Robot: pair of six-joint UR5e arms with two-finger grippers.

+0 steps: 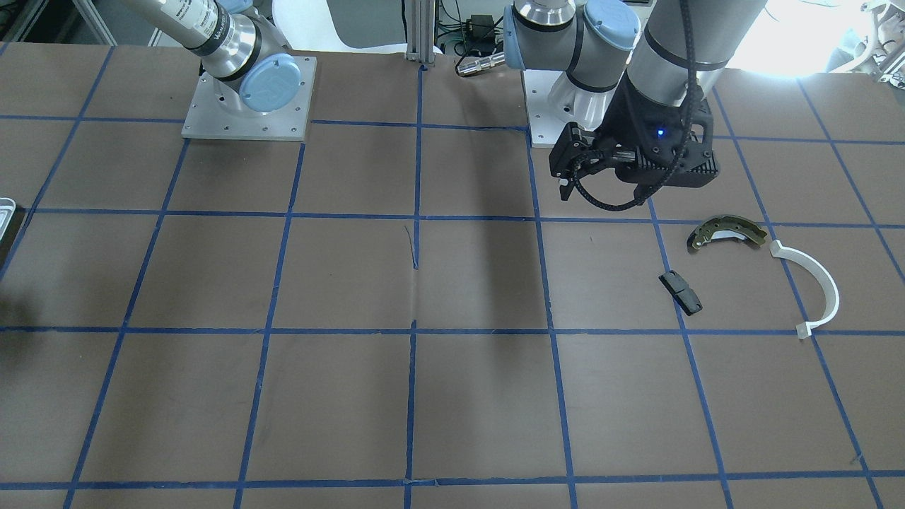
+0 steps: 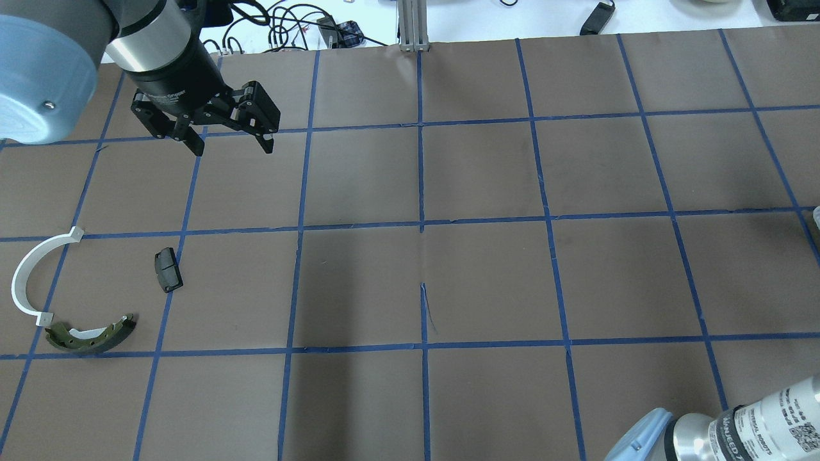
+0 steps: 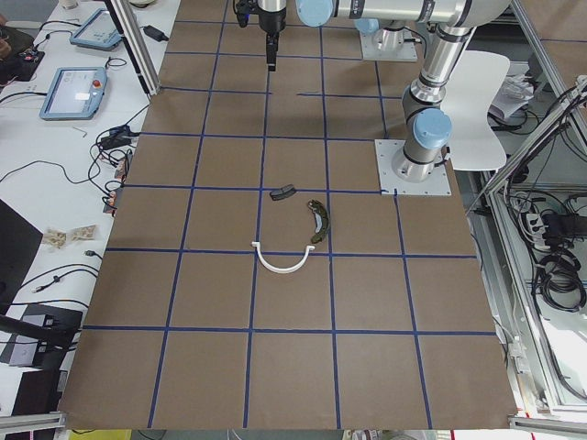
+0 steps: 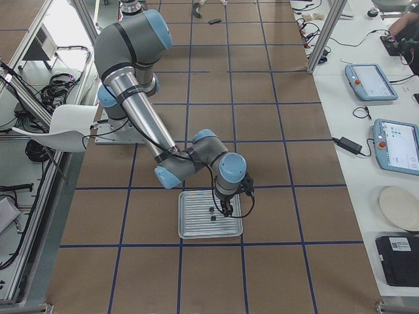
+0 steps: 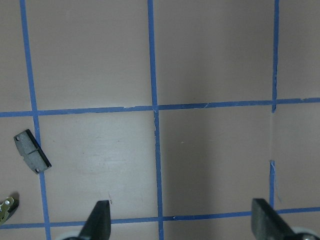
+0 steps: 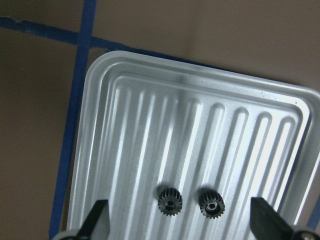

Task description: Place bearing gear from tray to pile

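- The right gripper (image 6: 180,220), fingers spread wide and holding nothing, hangs over the pale silvery ribbed metal tray (image 6: 150,120) near the right edge of the brown, blue-gridded worktop (image 2: 487,282).
- Two small black toothed bearing gears (image 6: 170,202) lie side by side in the tray, not touching.
- The left gripper (image 2: 233,144), also spread and empty, hovers near the left edge, apart from the pile (image 2: 112,339): an olive-grey curved metal brake shoe (image 2: 64,337), a thin white plastic arc (image 2: 17,285) and a small black rectangular block (image 2: 168,269).

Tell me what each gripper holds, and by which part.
Nothing is held. The left gripper is open over the table; the right gripper is open above the gears, which lie loose in the tray.
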